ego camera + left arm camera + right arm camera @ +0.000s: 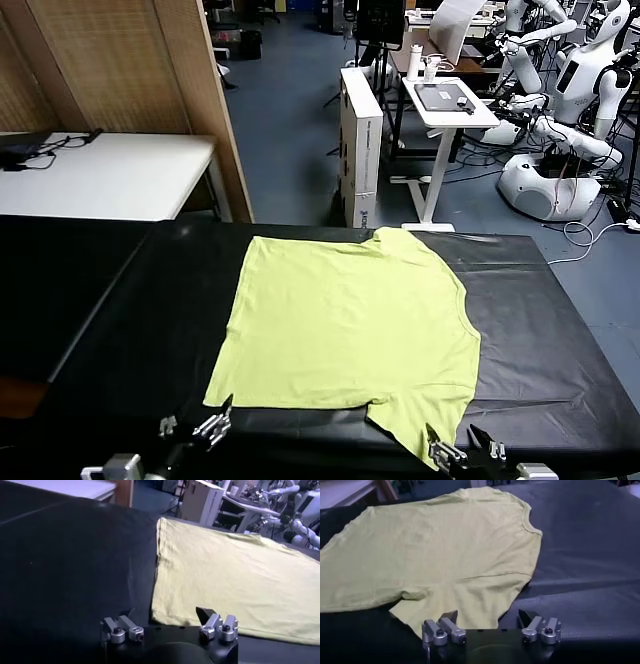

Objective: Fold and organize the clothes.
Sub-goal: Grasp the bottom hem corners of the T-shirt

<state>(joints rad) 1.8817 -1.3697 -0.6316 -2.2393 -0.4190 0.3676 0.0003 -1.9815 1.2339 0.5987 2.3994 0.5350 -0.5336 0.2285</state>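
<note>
The clothes are one lime yellow-green T-shirt, spread flat and sideways on the black table. Its hem is toward the left and its neck toward the right. One sleeve points to the near edge. My left gripper hovers open at the near edge, just short of the shirt's near hem corner. My right gripper is open over the tip of the near sleeve. In the wrist views both the left gripper and the right gripper have nothing between their fingers.
A white table and a wooden screen stand behind on the left. Beyond the far edge are a white cabinet, a small desk and other white robots. Black tabletop shows to the left and right of the shirt.
</note>
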